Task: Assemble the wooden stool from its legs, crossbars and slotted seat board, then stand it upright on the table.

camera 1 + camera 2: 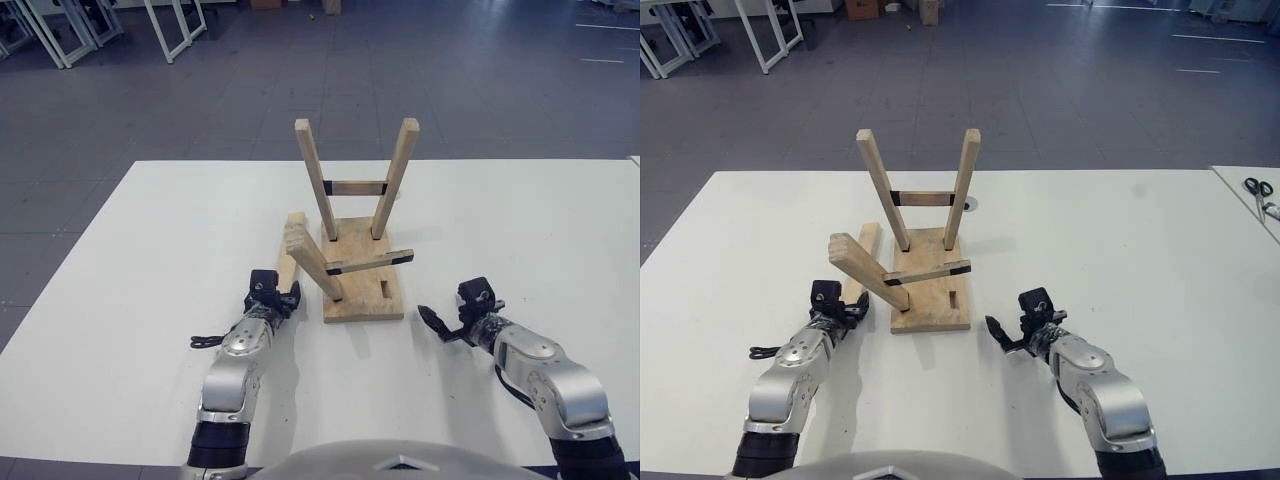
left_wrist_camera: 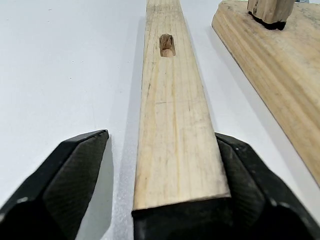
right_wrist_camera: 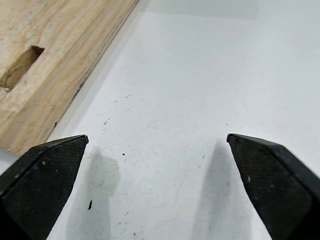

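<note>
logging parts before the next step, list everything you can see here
table: one, white, under all
board: one, wood, flat on table
upright legs: two, wood, standing on board's far half
leaning leg: one, wood, board's near left corner
loose leg: one, wood, flat left of board
crossbars: two, wood, joined to legs
scissors: one, dark, far right table
left tool: one, black, open around loose leg
right tool: one, black, open right of board

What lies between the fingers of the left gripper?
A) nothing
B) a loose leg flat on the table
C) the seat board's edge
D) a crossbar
B: the loose leg lies flat on the table between the open fingers of the left gripper, beside the seat board.
</note>
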You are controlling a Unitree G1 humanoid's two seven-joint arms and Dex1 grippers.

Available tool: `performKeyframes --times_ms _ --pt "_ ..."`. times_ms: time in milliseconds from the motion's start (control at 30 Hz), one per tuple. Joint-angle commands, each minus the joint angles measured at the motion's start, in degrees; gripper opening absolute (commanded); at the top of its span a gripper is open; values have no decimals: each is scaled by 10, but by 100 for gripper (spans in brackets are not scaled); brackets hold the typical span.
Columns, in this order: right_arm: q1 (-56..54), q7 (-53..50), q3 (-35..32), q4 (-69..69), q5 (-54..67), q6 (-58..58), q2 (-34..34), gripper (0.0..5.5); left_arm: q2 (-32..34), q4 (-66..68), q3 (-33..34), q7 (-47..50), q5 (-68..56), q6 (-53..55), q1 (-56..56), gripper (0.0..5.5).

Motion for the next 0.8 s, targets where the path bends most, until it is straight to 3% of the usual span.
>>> performKeyframes --times_ms 33,200,333,400,467,567,667,800 --pt "-51 -26 -46 25 -8 12 4 513 -1 39 -3 -5 13 -17 7 284" --pt "-109 -34 -84 37 4 10 14 513 -6 72 21 -7 4 -66 13 206" --pt "-155 -34 -111 57 12 8 16 513 -3 76 77 -23 -33 -111 5 205" --pt "-187 -14 -130 61 47 23 22 513 6 37 119 -66 -88 -149 -4 205" --pt "-235 20 -177 53 150 77 44 548 28 -25 178 -157 -218 -155 -31 205" --pt "-335 55 -216 71 280 146 58 550 121 -89 250 -285 -469 -36 -93 205" --pt "-472 53 -270 161 466 213 91 550 219 -74 269 -370 -702 104 -173 205" --pt "-561 38 -266 240 558 244 111 550 277 -35 251 -443 -801 190 -231 205"
